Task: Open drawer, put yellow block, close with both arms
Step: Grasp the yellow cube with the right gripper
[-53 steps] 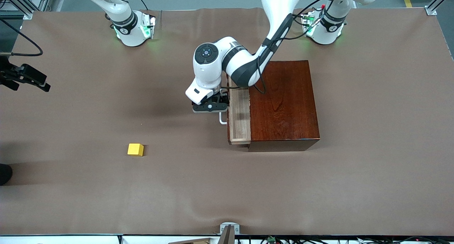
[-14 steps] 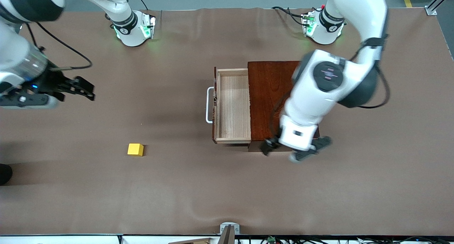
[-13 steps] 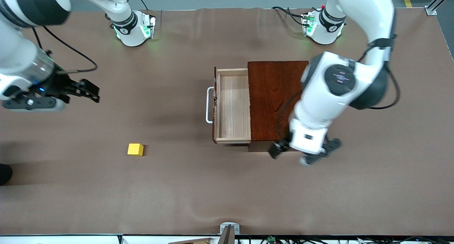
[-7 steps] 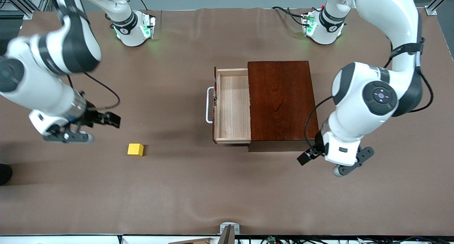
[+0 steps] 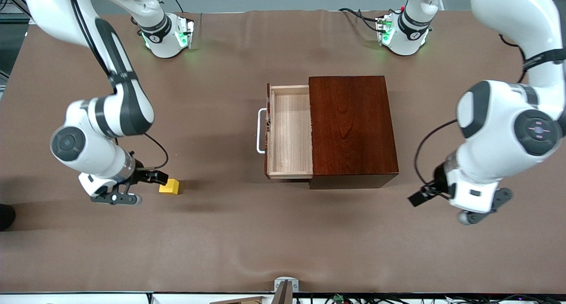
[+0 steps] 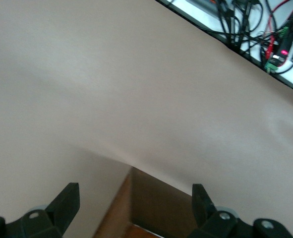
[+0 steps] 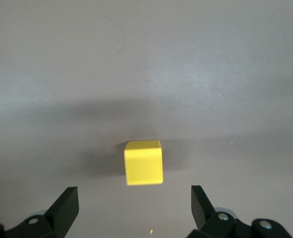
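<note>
Right gripper (image 5: 116, 197) closing in on the yellow block (image 5: 169, 187), drawer (image 5: 289, 131) already pulled out

The block sits on the table (image 5: 247, 233) in the lower left of the front frame, well apart from the open drawer at centre; it looks light, rigid and flat-sided, probably easiest to pinch across two opposite faces. In the right wrist view the fingers (image 7: 67, 206) are spread wider than the block (image 7: 144, 162) and touch nothing. The left gripper (image 5: 460, 202) is moving right over the table, away from the box, fingers (image 6: 69, 201) apart and empty
</note>
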